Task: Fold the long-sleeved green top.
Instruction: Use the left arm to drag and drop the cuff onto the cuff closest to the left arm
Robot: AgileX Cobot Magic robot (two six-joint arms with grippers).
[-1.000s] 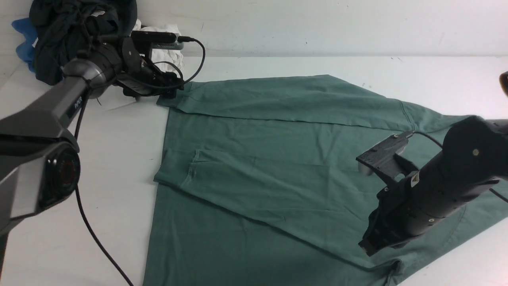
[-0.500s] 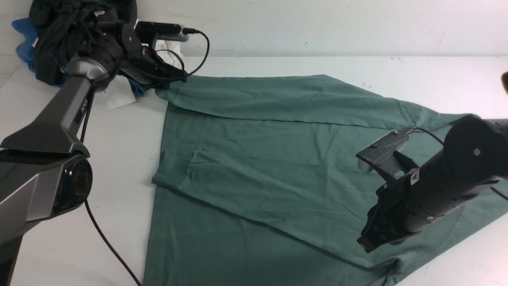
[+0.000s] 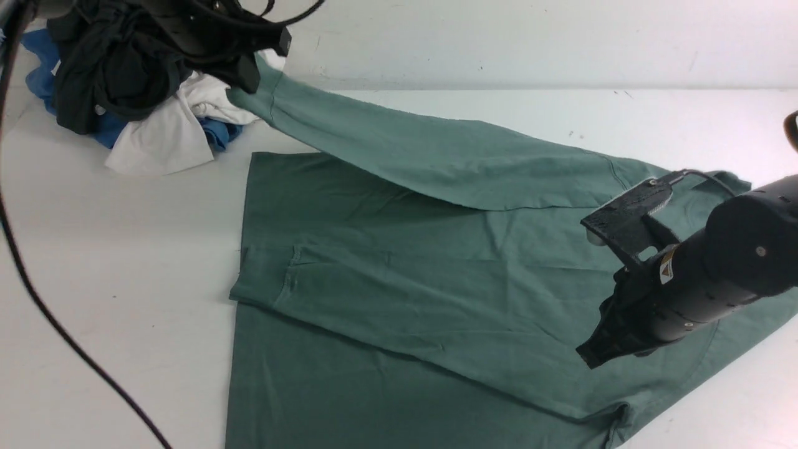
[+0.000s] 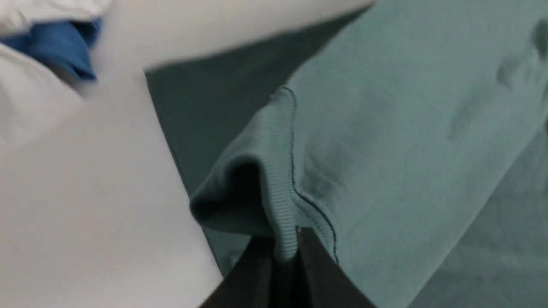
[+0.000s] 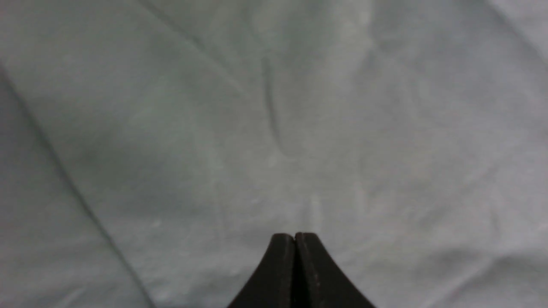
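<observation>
The green long-sleeved top (image 3: 399, 274) lies spread on the white table, one sleeve folded across its middle. My left gripper (image 3: 249, 78) is at the far left, raised above the table. It is shut on the ribbed cuff (image 4: 282, 205) of the far sleeve (image 3: 399, 149), which stretches up off the table from the shoulder. My right gripper (image 3: 589, 355) is shut and empty, hovering just above the top's body at the right. In the right wrist view its closed fingertips (image 5: 294, 237) point at flat green cloth. The chest logo and neck label are not in view.
A pile of garments sits at the far left corner: a very dark one (image 3: 118, 62), a white one (image 3: 168, 134) and a blue one (image 3: 215, 131). A black cable (image 3: 50, 312) hangs over the left of the table. A white wall (image 3: 530, 37) runs behind.
My left gripper has risen with the cuff, lifting the far sleeve off the table and dragging the top slightly left. The left arm swung up mostly out of view. My right gripper rose a little.
</observation>
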